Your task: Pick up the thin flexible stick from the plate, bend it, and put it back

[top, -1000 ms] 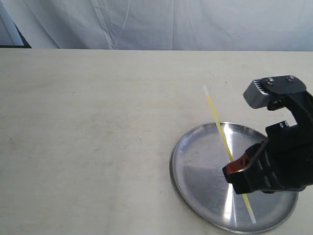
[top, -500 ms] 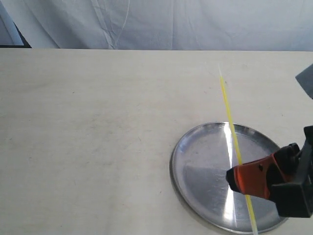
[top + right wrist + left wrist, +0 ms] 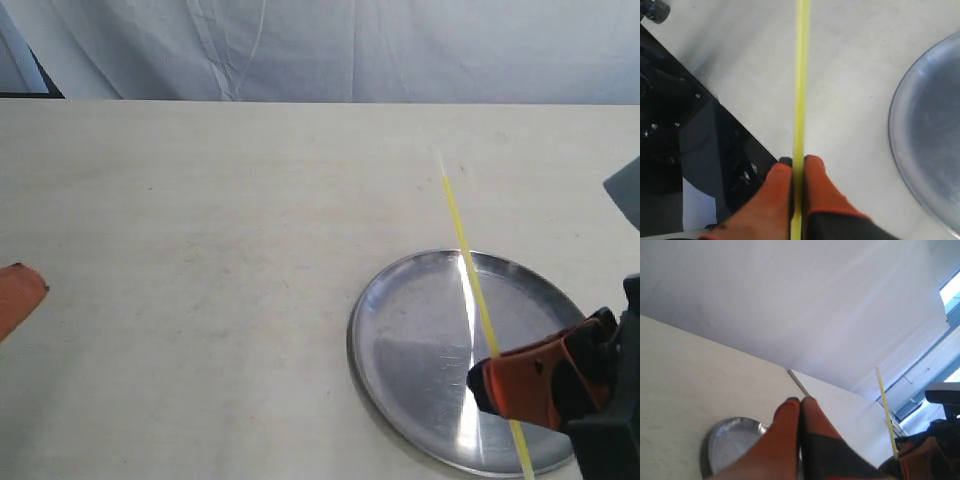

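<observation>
Pale table with a white cloth backdrop

A cream-coloured table [image 3: 200, 260], marked with faint scuffs and specks, is seen filling most of the exterior view. A creased white cloth [image 3: 400, 50] is hung behind its far edge, and a dark gap [image 3: 42, 85] is left at the cloth's lower left corner. In the left wrist view, a bright window [image 3: 952, 287] is shown beside the cloth.

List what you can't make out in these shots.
- Stick: lower end, exterior view, cut off by the frame edge below the right jaws, which are shut on it.
- Stick's far tip, right wrist view: runs out of frame.
- Left jaws, exterior view: only one orange fingertip shows at the edge.
- Plate, left wrist view: partly hidden behind the shut left jaws.
</observation>
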You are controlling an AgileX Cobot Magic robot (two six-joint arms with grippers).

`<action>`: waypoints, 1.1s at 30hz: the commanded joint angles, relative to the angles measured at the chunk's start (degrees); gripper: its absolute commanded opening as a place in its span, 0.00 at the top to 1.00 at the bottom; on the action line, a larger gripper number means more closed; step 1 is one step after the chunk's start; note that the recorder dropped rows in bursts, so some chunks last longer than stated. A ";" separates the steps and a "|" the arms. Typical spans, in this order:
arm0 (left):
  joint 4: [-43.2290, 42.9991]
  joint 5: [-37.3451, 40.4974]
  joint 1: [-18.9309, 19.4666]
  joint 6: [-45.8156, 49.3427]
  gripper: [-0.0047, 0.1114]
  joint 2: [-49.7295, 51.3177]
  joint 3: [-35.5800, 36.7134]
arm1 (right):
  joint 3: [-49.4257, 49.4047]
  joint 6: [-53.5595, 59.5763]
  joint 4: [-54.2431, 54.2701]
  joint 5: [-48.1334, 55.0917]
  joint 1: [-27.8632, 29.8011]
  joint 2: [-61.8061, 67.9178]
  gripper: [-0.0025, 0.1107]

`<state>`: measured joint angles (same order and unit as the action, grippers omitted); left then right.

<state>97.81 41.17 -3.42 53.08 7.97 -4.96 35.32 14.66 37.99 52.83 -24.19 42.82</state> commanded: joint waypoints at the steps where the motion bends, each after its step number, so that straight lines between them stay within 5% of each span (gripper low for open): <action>1: 2.14 8.18 -0.17 1.81 0.96 8.44 -4.29 | -1.02 7.62 5.51 0.74 0.03 -0.33 0.99; 5: 2.14 16.24 -0.17 -1.37 0.96 17.86 -13.69 | -4.36 18.36 19.01 0.45 0.03 0.10 0.99; 8: 2.14 15.06 -0.17 -1.67 0.96 24.78 -19.86 | -5.90 24.73 25.04 -1.50 0.03 0.10 0.99; 16: 2.14 21.84 -5.17 0.09 0.94 36.59 -22.27 | -5.90 29.61 35.19 -3.57 0.03 0.34 0.99; 22: 2.14 24.92 -13.22 0.09 0.76 46.26 -23.03 | -5.90 29.74 37.21 -3.46 0.03 4.48 0.99; 28: 2.14 16.95 -20.72 0.09 0.47 52.40 -25.75 | -5.90 31.81 37.49 -2.43 0.03 9.07 0.99; 33: 2.14 13.21 -24.70 0.91 0.44 56.33 -29.73 | -5.90 34.85 38.42 -1.62 0.03 11.51 0.99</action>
<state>99.01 56.07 -26.10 52.78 62.35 -32.43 29.41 46.85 75.01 50.76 -24.19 53.43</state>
